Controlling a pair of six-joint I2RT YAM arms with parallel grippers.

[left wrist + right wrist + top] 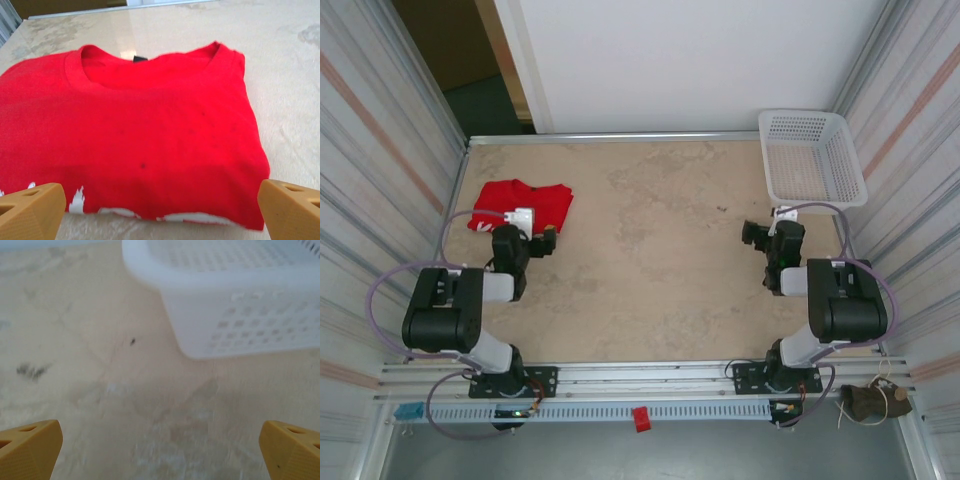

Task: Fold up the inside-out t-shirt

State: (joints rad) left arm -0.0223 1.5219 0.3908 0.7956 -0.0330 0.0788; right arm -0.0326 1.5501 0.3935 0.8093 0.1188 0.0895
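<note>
Left gripper point(160, 215): tan fingers point(30, 212) spread wide with nothing between them, poised at the near edge of the red t-shirt point(150, 135). The shirt lies as a flat folded packet with its collar turned away and a strip of white showing along the near hem, on the far-left part of the table point(650, 260). Right gripper point(160, 452): jaws also wide apart and empty, low over bare tabletop, with the white lattice basket point(240, 325) just beyond at the far-right corner, well apart from the shirt.
</note>
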